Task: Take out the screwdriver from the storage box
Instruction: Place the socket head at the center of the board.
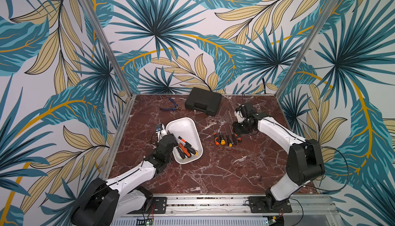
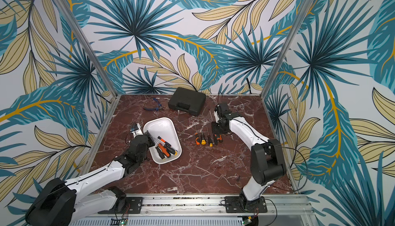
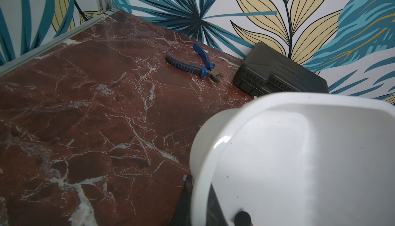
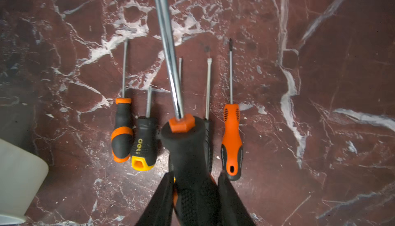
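- Grip: right jaws clench the textured black handle of the long screwdriver (image 4: 183, 141), clear of the storage box (image 1: 181, 128), over the screwdriver row (image 4: 145, 141) on the worktop (image 4: 320, 86).
- Left jaws pinch the box wall at its rim; other screwdrivers (image 1: 185, 150) lie inside.
- Handling, judged: rigid, handle-heavy, rubbery grip. The shaft looks slippery, so hold mid-handle.

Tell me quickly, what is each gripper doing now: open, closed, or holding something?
Left gripper: closed on the wall of the storage box.
Right gripper: closed on the black handle of the screwdriver.
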Tool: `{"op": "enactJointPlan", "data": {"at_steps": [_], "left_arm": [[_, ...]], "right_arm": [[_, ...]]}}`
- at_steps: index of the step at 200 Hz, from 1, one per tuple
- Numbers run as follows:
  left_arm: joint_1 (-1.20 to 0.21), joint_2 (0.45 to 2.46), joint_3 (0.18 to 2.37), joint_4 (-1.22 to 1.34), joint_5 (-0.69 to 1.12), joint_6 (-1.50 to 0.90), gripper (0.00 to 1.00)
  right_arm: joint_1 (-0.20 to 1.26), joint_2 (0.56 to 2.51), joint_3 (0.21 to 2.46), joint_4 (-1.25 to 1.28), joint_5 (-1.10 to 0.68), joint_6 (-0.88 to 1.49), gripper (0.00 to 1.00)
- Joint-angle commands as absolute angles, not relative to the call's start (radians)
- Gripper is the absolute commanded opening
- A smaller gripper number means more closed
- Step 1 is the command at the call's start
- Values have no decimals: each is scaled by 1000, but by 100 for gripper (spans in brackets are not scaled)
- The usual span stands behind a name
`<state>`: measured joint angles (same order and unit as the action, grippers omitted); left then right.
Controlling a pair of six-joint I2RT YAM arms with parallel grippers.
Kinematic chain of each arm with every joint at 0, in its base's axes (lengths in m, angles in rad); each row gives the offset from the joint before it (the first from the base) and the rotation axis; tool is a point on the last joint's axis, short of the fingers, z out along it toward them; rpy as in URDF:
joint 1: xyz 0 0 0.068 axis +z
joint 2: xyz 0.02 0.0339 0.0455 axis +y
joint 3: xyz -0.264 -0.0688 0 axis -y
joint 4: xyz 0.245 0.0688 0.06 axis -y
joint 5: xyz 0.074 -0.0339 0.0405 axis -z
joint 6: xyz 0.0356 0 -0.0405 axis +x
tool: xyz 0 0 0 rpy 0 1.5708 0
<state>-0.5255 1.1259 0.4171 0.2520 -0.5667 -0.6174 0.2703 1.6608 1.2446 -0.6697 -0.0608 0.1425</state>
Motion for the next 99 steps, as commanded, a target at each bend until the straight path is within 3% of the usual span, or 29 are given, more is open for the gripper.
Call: {"op": "enactJointPlan", "data": {"at_steps": [1,99], "left_arm": [[-519,1092,403,299,-586,-635,0],[-518,1076,400,285,-588,-636,0]], "right_arm": [[293,1625,1217,-656,-88,149,15],[151,1684,1230,-754,39,124,15]]}}
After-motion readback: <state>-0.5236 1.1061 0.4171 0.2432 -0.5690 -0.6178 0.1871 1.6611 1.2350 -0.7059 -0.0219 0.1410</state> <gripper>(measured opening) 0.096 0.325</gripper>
